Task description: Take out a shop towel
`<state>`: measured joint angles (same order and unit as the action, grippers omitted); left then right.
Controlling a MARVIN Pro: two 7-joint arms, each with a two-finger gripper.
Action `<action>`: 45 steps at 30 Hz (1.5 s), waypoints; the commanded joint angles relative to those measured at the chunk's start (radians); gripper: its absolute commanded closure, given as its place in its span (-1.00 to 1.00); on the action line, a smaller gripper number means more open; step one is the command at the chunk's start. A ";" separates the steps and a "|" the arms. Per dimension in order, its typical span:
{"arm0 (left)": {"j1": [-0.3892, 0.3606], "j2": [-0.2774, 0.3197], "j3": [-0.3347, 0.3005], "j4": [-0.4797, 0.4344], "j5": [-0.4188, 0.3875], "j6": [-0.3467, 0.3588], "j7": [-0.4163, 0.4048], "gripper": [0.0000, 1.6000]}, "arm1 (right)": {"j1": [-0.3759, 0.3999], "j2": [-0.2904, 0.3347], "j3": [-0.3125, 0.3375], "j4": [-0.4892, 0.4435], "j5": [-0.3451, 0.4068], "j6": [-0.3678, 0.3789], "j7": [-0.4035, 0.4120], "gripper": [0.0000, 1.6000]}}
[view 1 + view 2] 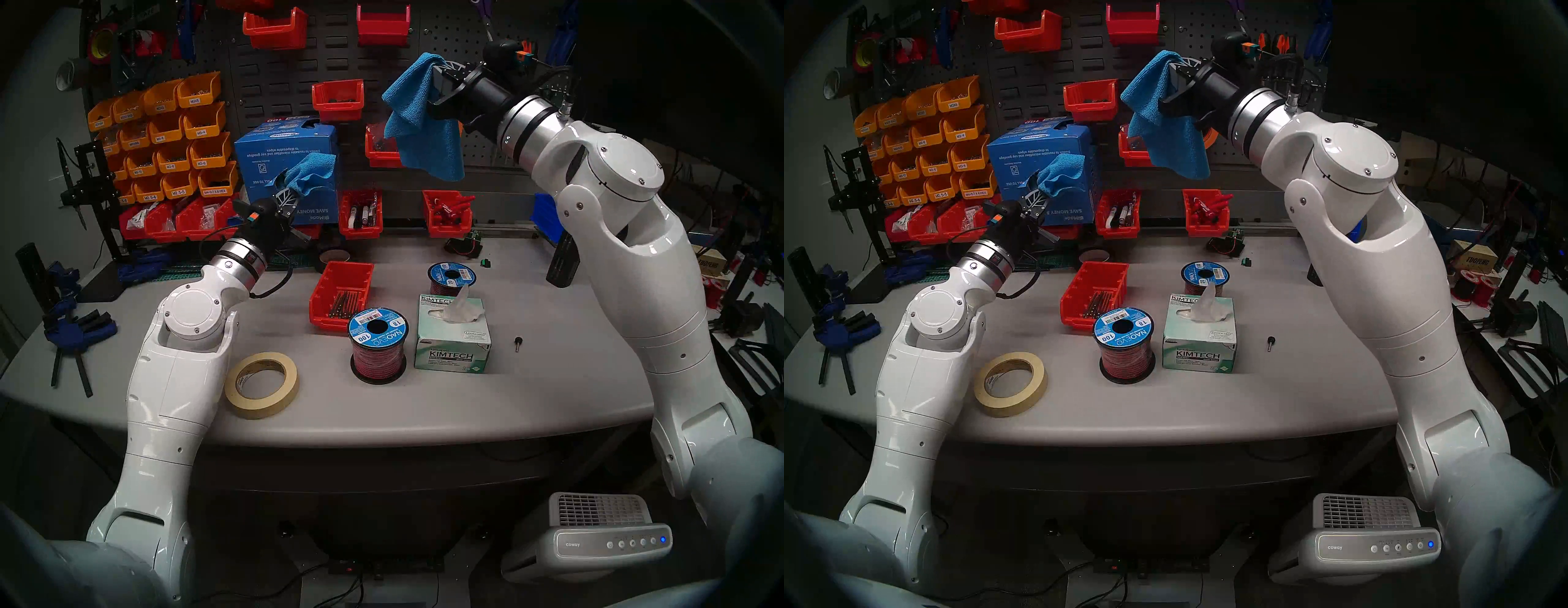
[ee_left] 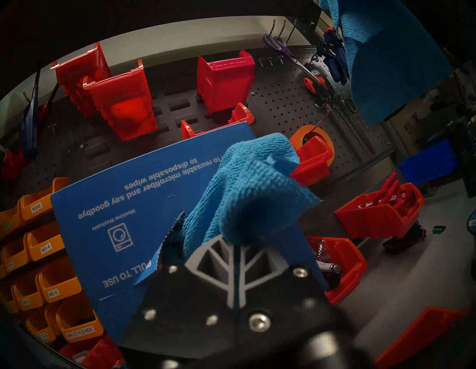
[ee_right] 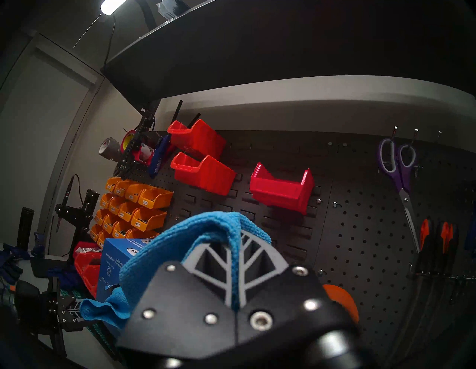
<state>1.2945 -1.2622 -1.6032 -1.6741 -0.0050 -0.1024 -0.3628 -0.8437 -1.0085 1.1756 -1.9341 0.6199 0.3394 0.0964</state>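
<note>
Bright-blue microfibre, soft and limp: the shop towel (image 1: 424, 123) hangs free in the air from the right gripper (image 1: 443, 70), whose jaws are clamped together on a bunched fold near its top edge. Most of the cloth drapes below in loose folds, well above the grey work surface (image 1: 530, 382) and well apart from the blue cardboard carton (image 1: 271, 157) at the back. In the right wrist view a band of cloth (image 3: 206, 232) loops over the grey ribbed fingers (image 3: 260, 257).

The left gripper (image 1: 288, 191) sits at the carton's torn front opening, its jaws closed on a second blue cloth (image 1: 314, 170) that pokes out of the slot; the left wrist view shows this tuft (image 2: 247, 185) crumpled just above the fingertips.

By the look of it, 1 towel is already clear of the carton, so the task seems nearly done. The cloth should handle as very light, with no stiffness at all: it sags, folds on itself and may snag on hooks or bins on the black pegboard (image 1: 479, 140). A pinch on a gathered fold, as here, looks more secure than a grip on a thin single edge, which could slip out of the jaws.
</note>
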 commanded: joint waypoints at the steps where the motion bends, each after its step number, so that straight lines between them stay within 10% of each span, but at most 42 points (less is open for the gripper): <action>1: 0.001 0.040 -0.041 -0.119 -0.091 0.055 -0.090 1.00 | -0.090 0.038 0.029 -0.056 0.006 -0.011 -0.024 1.00; 5: -0.001 0.076 -0.083 -0.163 -0.115 0.121 -0.140 0.99 | -0.133 0.048 0.047 -0.075 0.014 -0.026 -0.040 1.00; 7: -0.003 0.084 -0.096 -0.165 -0.113 0.130 -0.147 0.65 | -0.143 0.049 0.052 -0.083 0.017 -0.031 -0.043 1.00; 10: 0.004 0.111 -0.110 -0.169 -0.108 0.159 -0.177 -1.00 | -0.158 0.050 0.059 -0.092 0.020 -0.042 -0.049 1.00; 21: 0.024 0.245 -0.167 -0.155 -0.083 0.173 -0.327 -1.00 | -0.188 0.057 0.074 -0.112 0.029 -0.058 -0.059 1.00; 33: 0.085 0.340 -0.375 -0.218 -0.195 0.206 -0.569 -1.00 | -0.205 0.069 0.087 -0.124 0.035 -0.058 -0.061 1.00; 45: 0.105 0.298 -0.509 -0.268 -0.397 0.464 -0.688 -1.00 | -0.383 0.138 0.160 -0.208 0.083 -0.078 -0.086 1.00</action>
<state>1.4051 -0.9524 -2.0398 -1.8924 -0.3009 0.2514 -1.0231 -1.1161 -0.9252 1.2693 -2.0644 0.6872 0.2910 0.0309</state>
